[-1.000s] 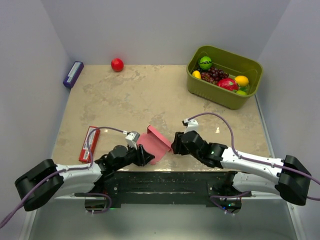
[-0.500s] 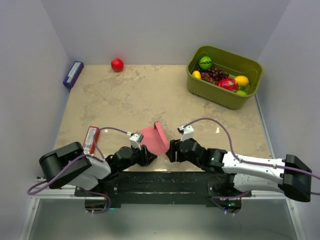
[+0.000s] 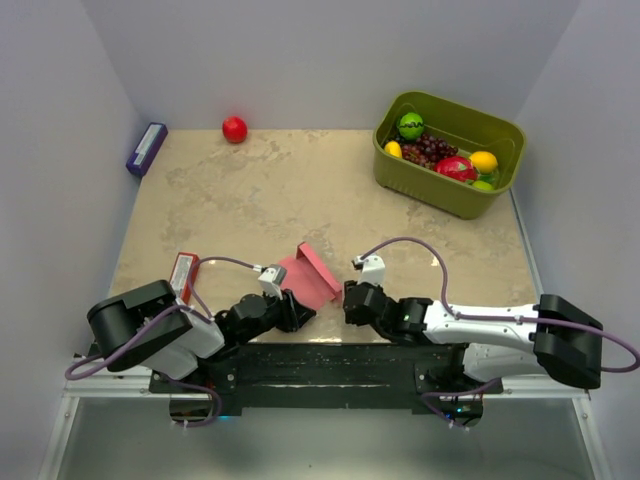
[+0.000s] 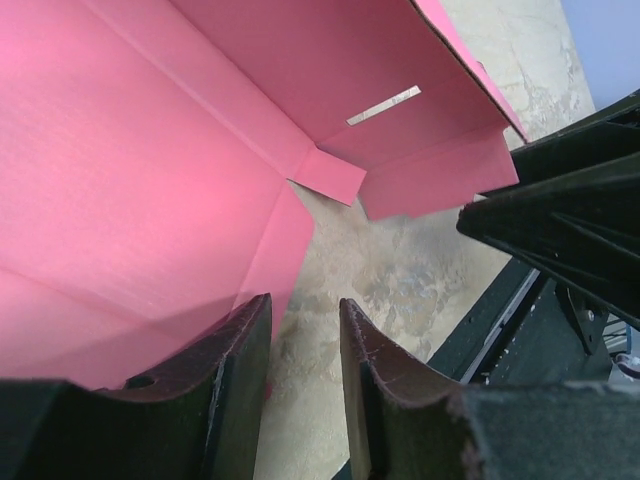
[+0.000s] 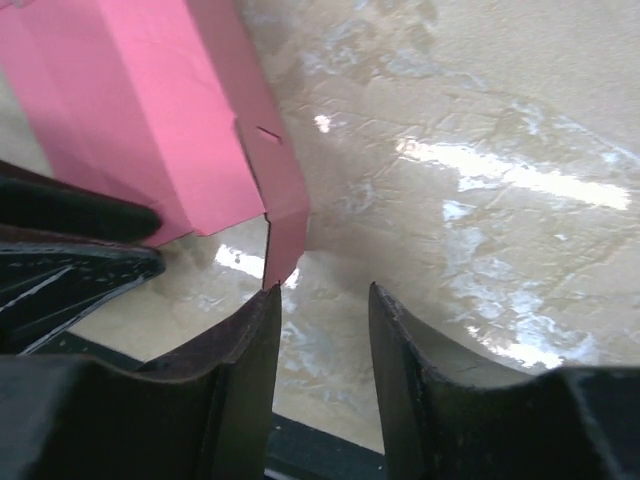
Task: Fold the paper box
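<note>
Standing a little apart, the fingers [image 4: 238,385] of the left gripper [image 4: 300,305] hold nothing (bare desk [image 4: 400,270] shows in the gap), and the paper box [image 4: 150,170] lies against the tip of one. The right gripper [image 5: 324,292] is likewise parted and empty, a corner of the box touching one fingertip. The box rests half-opened, one panel raised, between the two grippers at the middle of the desk's near edge. Farther off are a red packet [image 3: 182,277] by the left edge, a red ball [image 3: 234,129] at the far edge, and a green basket [image 3: 432,190] of fruit in the far right corner.
</note>
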{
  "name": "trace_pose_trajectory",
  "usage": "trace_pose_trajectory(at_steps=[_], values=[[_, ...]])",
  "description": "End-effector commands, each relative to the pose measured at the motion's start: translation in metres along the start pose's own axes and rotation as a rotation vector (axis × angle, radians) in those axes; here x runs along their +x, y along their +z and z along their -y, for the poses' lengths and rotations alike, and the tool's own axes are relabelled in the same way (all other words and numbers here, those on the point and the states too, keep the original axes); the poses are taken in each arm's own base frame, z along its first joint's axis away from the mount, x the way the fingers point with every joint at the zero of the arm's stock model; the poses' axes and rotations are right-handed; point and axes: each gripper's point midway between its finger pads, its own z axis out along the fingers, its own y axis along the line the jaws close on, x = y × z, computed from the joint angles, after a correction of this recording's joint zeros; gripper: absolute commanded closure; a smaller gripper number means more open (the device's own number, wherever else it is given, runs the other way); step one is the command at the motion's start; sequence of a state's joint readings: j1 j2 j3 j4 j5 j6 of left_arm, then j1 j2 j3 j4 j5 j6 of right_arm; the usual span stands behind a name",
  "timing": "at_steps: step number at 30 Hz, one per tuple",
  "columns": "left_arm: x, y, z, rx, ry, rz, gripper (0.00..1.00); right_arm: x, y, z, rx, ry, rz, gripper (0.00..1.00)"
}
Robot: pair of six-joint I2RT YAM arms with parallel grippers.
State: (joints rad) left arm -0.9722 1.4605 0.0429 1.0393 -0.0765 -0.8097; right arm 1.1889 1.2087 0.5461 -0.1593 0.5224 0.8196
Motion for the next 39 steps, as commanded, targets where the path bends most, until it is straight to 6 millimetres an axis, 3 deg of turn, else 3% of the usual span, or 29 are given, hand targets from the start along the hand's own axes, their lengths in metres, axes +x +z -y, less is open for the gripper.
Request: trace_pose_trajectory(at_steps=[1, 8, 12, 19, 24, 27, 32, 39], values=[[0.009, -0.007, -0.013, -0.048, -0.011, -0.013, 0.62, -0.021, -0.001, 0.012, 0.097, 0.027, 0.09, 0.62], [0.02, -0.008, -0.018, -0.054, -0.019, -0.057, 0.63, -0.038, 0.0, 0.026, 0.175, 0.002, 0.172, 0.67], [0.022, -0.007, -0.015, -0.044, -0.038, -0.063, 0.64, -0.046, -0.003, 0.005, 0.072, -0.016, 0.178, 0.64], [0.022, -0.002, -0.013, -0.044, -0.06, -0.068, 0.66, -0.028, -0.019, -0.027, -0.148, -0.046, 0.146, 0.52], [0.024, -0.002, -0.013, -0.043, -0.065, -0.073, 0.66, -0.032, -0.007, -0.029, -0.094, -0.082, 0.16, 0.49], [0.025, -0.002, -0.013, -0.044, -0.066, -0.076, 0.66, -0.041, 0.001, -0.035, -0.074, -0.103, 0.194, 0.53], [0.026, -0.004, -0.015, -0.046, -0.064, -0.083, 0.67, -0.046, 0.011, -0.024, -0.024, -0.098, 0.214, 0.58], [0.028, -0.007, -0.016, -0.051, -0.061, -0.089, 0.67, -0.056, 0.015, -0.008, -0.092, -0.089, 0.281, 0.61]])
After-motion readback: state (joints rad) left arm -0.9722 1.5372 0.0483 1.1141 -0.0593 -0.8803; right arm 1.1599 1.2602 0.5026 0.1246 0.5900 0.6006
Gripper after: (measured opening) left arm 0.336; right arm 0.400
